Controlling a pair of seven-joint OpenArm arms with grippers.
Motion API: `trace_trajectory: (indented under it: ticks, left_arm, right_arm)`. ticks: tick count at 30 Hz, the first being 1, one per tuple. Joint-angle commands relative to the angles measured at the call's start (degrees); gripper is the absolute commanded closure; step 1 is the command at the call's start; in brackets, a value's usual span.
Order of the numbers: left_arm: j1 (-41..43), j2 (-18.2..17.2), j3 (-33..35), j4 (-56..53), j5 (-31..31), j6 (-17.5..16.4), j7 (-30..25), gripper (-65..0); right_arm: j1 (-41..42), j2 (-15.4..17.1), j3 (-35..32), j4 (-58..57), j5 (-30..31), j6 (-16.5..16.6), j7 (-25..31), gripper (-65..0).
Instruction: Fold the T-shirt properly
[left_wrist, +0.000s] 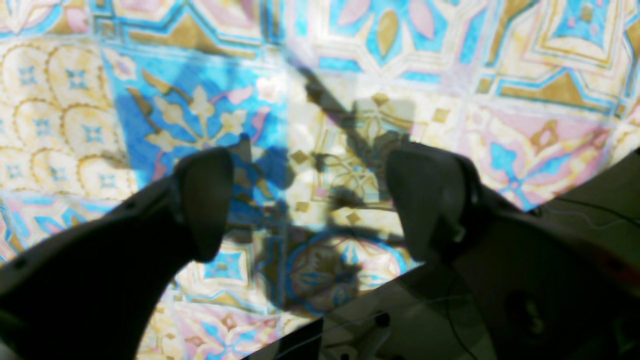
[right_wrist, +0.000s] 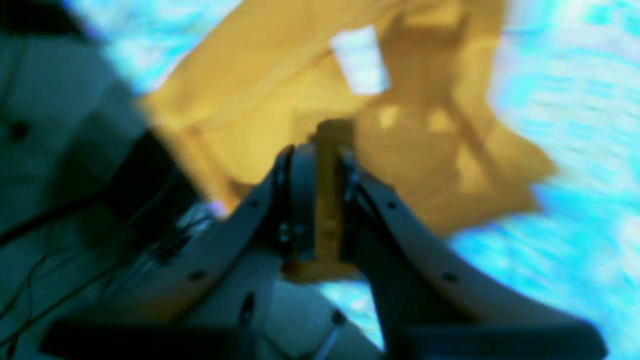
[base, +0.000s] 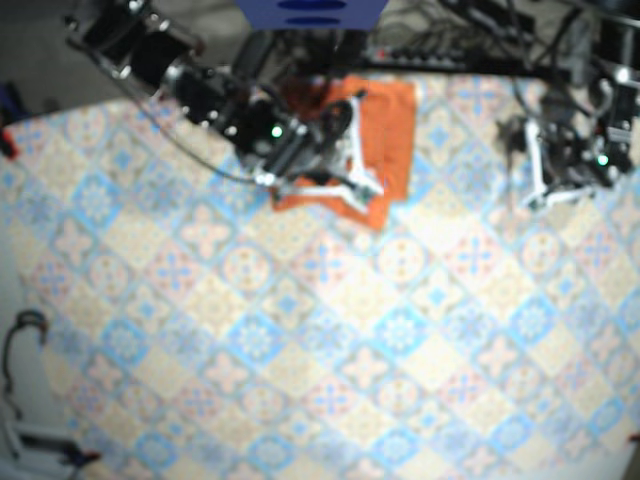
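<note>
I see from above a tabletop (base: 300, 330) covered in a cloth patterned with blue, pink and cream tiles. The orange T-shirt (base: 392, 115) lies at the far edge, near the middle, as a compact, roughly rectangular bundle.

My right arm reaches in from the upper left of the base view, and its right hand (base: 355, 180) sits over the near left part of the shirt. In the blurred right wrist view, the right hand (right_wrist: 322, 155) has its jaws slightly apart above the T-shirt (right_wrist: 250, 75), which looks yellower here. A strip of fabric shows between the fingertips (right_wrist: 300, 170).

My left hand (base: 548, 180) is well apart from the shirt, at the far right of the base view. In the left wrist view, the left hand (left_wrist: 310, 185) is spread wide with nothing between its dark fingers (left_wrist: 205, 200), above bare patterned tabletop (left_wrist: 450, 75) near its edge.
</note>
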Motion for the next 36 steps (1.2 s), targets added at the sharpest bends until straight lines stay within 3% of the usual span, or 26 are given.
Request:
trace_trajectory:
  ticks: [1,6,13,18,25,36]
  left_arm:
    - [-0.50,-1.31,-0.56,1.70,-0.25,-0.02,-0.35,-49.9]
    - [-0.67,-1.57,1.91,6.28,0.28,-0.02,0.00,-49.9]
    - [-10.08,-1.13,23.53,11.20,15.22,-0.11,-0.35,-49.8]
    - [-14.56,0.71,33.99,12.43,23.75,-0.29,-0.52,-49.7]
    - [-14.39,0.45,39.62,18.32,31.40,-0.29,-2.37,-49.7]
    - [-10.96,-8.78,40.32,26.06,31.66,-0.29,-2.63,-49.7]
  right_arm:
    - [1.09,0.05,1.25,0.78,-1.05,-0.04,0.23,-9.6]
    - [4.43,-0.21,2.30,-1.16,-5.27,0.22,0.45,-16.8]
    - [9.61,-0.21,2.48,-12.85,-5.09,0.31,6.42,-18.9]
    - [9.97,-0.21,2.48,-14.87,-5.36,0.31,7.13,-18.9]
    - [9.97,-0.21,2.48,-15.13,-5.36,0.31,7.13,-20.3]
    - [9.97,-0.21,2.56,-15.13,-5.18,0.31,6.95,-20.3]
